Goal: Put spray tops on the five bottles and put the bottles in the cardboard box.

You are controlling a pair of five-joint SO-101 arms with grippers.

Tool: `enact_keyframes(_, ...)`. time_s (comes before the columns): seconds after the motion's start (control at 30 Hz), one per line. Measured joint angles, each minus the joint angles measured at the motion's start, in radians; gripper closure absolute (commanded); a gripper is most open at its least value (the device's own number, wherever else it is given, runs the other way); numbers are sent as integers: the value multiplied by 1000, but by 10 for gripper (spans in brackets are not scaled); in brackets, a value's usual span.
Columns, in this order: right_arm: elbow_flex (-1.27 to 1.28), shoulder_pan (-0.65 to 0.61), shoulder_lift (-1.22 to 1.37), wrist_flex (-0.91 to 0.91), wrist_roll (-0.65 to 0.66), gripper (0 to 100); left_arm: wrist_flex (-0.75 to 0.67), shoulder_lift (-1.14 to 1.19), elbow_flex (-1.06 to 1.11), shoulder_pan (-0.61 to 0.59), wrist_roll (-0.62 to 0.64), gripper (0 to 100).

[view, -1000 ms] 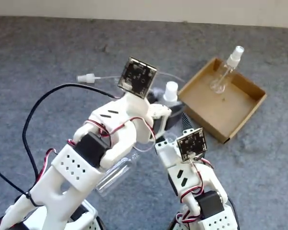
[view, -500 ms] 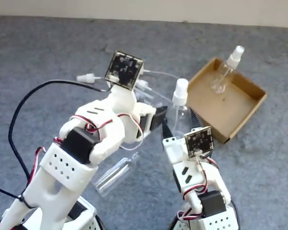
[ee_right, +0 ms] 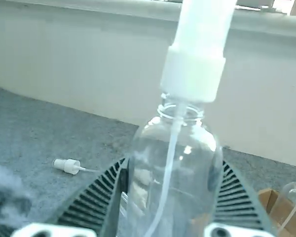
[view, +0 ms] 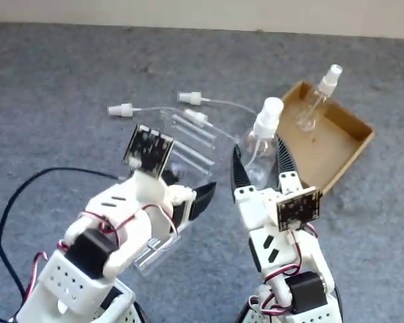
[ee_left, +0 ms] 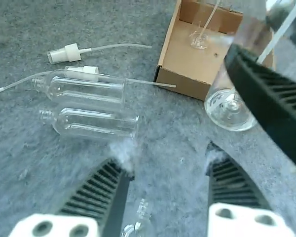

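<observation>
- right hand [view: 258,158]: ribbed black plastic fingers clamped on the held bottle [ee_right: 172,163]. The bottle is clear, round-shouldered and upright, just beside the cardboard box [view: 337,165] outer wall.
- spray top [view: 268,116] on it: white plastic, collar sits just above the neck rim and is not seated. Its thin dip tube runs down inside.
- faint print low on the held bottle's wall, too small to read.
- cardboard box: shallow brown open tray. One capped bottle [view: 314,101] stands inside, at the corner farthest from the arms.
- left hand [ee_left: 167,197]: jaws part open, nothing between them, over the counter [view: 54,74], apart from the box. Counter surface is grey, fuzzy and carpet-like.
- two bare bottles [ee_left: 84,89]: clear cylinders with open threaded necks, lying side by side on the counter near the box.
- three loose spray tops [view: 121,110]: white, with long thin tubes, lying farther from the box. One lies right against a bare bottle.
- another clear bottle [view: 163,243] lies on its side under the left arm, farthest from the box.
</observation>
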Motion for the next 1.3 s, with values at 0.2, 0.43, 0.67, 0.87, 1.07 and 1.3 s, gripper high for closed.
enact_keyframes(0.2, -166, 0, 166, -12, 0, 807, -166, -222, 252, 34, 0, 797)
enact_keyframes(0.43, -272, -74, 275, -12, -120, 807, -270, -400, 399, 149, 0, 797)
enact_keyframes(0.67, -275, -180, 298, -12, -149, 807, -385, -477, 477, 166, 0, 797)
enact_keyframes(0.87, -276, -259, 290, 63, -153, 807, -462, -517, 560, 166, 0, 797)
enact_keyframes(1.07, -308, -279, 288, 135, -157, 807, -479, -545, 569, 86, 17, 797)
enact_keyframes(1.3, -308, -279, 258, 161, -155, 807, -480, -551, 569, 18, 117, 797)
